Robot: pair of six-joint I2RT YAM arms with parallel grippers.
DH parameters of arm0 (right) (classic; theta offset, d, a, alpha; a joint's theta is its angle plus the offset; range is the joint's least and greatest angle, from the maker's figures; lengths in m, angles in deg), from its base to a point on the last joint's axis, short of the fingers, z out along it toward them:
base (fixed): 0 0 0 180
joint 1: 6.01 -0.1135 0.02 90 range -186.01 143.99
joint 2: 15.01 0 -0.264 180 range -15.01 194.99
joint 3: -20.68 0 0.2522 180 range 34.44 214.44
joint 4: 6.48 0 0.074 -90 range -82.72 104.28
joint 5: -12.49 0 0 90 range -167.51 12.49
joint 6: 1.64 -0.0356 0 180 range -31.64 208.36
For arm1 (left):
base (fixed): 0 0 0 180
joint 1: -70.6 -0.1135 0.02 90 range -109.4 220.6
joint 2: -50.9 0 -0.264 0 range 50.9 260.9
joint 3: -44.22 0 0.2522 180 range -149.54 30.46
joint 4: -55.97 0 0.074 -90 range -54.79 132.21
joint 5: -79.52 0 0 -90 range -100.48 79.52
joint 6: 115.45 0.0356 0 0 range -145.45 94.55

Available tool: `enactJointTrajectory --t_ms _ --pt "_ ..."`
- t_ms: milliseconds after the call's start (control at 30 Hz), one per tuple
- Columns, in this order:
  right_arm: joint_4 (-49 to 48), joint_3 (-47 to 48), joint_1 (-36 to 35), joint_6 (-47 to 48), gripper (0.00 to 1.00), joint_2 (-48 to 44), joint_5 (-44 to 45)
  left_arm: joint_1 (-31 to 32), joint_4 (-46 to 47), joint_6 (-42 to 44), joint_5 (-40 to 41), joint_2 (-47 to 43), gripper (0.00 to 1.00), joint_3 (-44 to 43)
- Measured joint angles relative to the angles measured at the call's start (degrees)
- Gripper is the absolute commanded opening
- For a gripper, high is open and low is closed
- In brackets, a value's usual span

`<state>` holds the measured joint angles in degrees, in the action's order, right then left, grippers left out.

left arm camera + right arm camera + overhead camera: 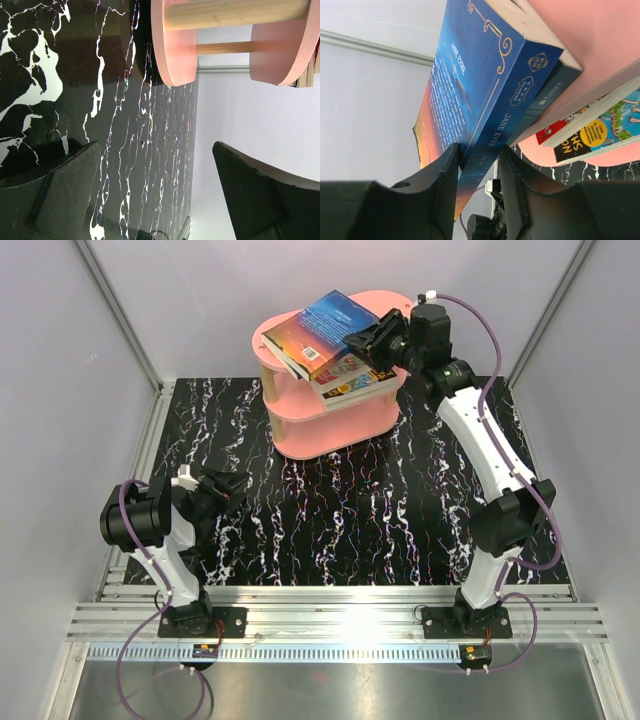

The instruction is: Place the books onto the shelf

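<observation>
Plainly, the right pincer [366, 344] [479, 156] is seen pinching the blue book [326, 322] [470, 85], one finger pressed on each cover near the middle of the spine. From that grip the book stretches away beyond the fingertips, across the top board of the shelf [330, 432] [600, 30], and is held tilted, not flat. Beneath its far part a second book [556, 86], also dark blue, is seen lying on the pink board. Off to one side of the fingertips, just beside them, a paperback [352, 380] [600, 131] with a bright cartoon cover is seen on the shelf, its corner jutting past the rounded pink edge; the board below the top one carries it. The left pincer [226, 486] [155, 165] is spread wide with nothing between its fingers and is held low over the black marbled bench [400, 525] [50, 75], well apart from the shelf [175, 50], whose pink boards and pale posts are seen ahead of its fingertips.
</observation>
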<state>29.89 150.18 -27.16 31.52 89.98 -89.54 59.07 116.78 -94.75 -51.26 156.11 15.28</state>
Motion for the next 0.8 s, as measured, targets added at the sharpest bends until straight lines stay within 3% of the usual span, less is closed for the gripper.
enactJointTrajectory --t_ms 33,67,133,167,200,500,800 --pt "-0.2 -0.1 -0.3 0.0 0.61 0.0 0.0 0.0 0.0 0.0 0.0 0.0 0.99 0.0" --pt "-0.3 -0.2 -0.6 -0.1 0.71 0.0 0.0 0.0 0.0 0.0 0.0 0.0 0.99 0.0" --pt "-0.5 -0.3 -1.2 0.3 0.84 0.0 -0.4 0.1 0.0 0.0 0.0 0.0 0.99 0.0" --pt "-0.5 -0.3 -1.4 0.6 0.97 0.0 -0.6 0.1 0.0 0.0 0.0 0.0 0.99 0.0" --pt "-0.5 -0.3 -1.7 0.6 1.0 0.0 -0.6 0.1 0.0 0.0 0.0 0.0 0.99 0.0" --pt "-0.3 -8.4 -2.0 4.5 1.0 -7.6 1.9 0.2 0.0 0.3 0.0 0.0 0.99 0.0" --pt "-7.9 -38.7 -2.5 20.5 1.0 -38.1 1.9 0.2 -0.4 2.0 0.0 -1.6 0.99 0.0"
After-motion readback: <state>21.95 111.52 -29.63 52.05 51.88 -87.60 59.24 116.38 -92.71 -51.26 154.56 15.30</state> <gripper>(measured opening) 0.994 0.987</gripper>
